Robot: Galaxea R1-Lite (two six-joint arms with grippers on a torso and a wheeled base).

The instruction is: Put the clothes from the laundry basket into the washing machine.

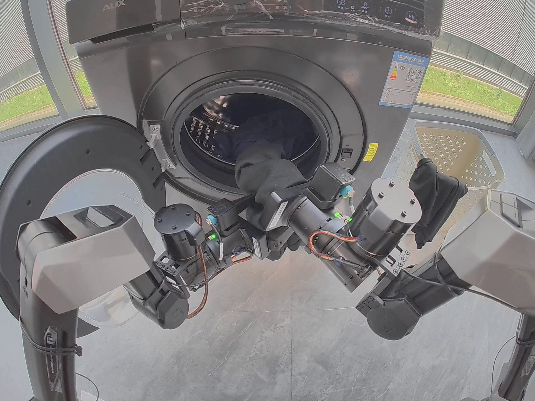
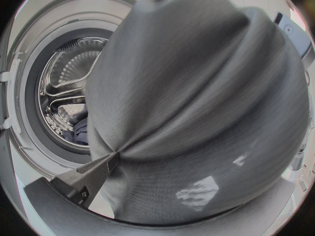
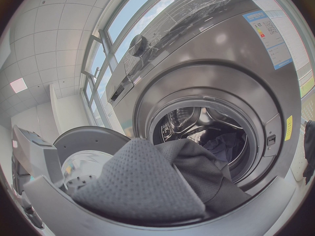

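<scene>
Step in hand: loading. A dark garment (image 1: 266,169) was held up at the mouth of the washing machine (image 1: 356,84), its top just over the lip of the drum (image 1: 207,126) and the rest bunched outside.
Left gripper (image 1: 252,200): sat under the bundle. In the left wrist view one fingertip (image 2: 110,159) pressed into a gathered fold of cloth, but the jaws were wide open.
Right gripper (image 1: 274,204): lay just beside the left one, buried under the same cloth. Whether it gripped anything could not be told.
Door (image 1: 67,162): swung fully open to the robot's left, clear of both arms.
Already inside: dark blue clothes (image 3: 226,145) lay low in the drum.
Still to load: a second dark garment (image 1: 434,196) hung over the rim of the laundry basket (image 1: 462,146), to the right of the machine.
Next move, as a judgement: the bundle needed carrying deeper past the door ring before release, or the hanging part would likely slide back out onto the floor.
</scene>
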